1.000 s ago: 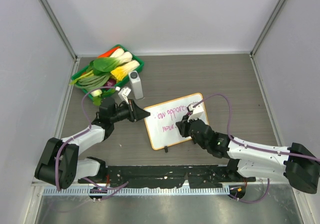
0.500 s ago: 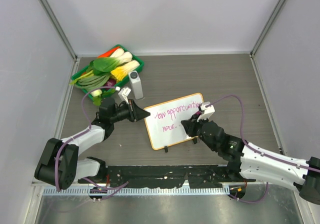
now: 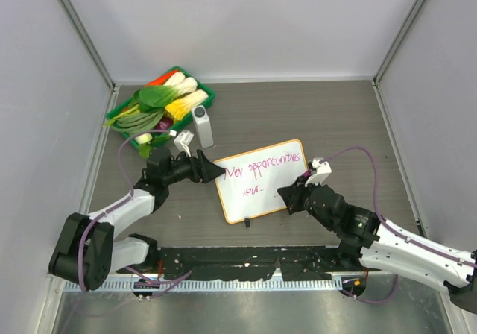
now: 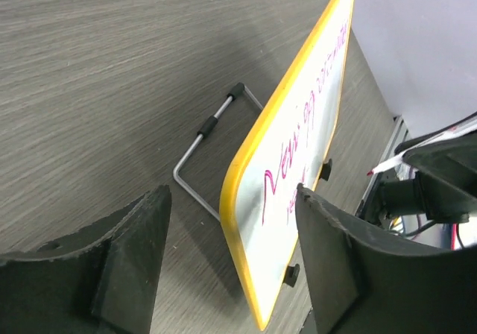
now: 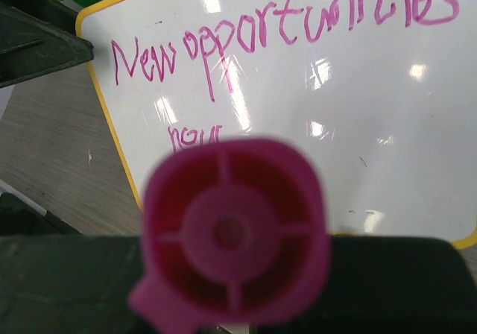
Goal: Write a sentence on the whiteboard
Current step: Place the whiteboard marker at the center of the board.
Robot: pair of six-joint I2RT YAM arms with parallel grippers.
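- The surface (image 3: 335,118) is carrying the whiteboard (image 3: 270,194) near its middle, in front of both arms. The board is leaning on a wire stand (image 4: 201,151), with its long axis running left to right.
- The left tool (image 3: 218,171) is waiting with its fingers spread on both sides of the board's left short edge, seemingly not touching it.
- The right tool (image 3: 287,194) is hovering just beside the board's near right edge, pinching a pink marker (image 5: 235,233).
- The sentence (image 3: 264,166) is reading "New opportunities", with a short second line. The free white space is lying just left of the marker, so I judge the right arm is the nearer one for the next stroke.
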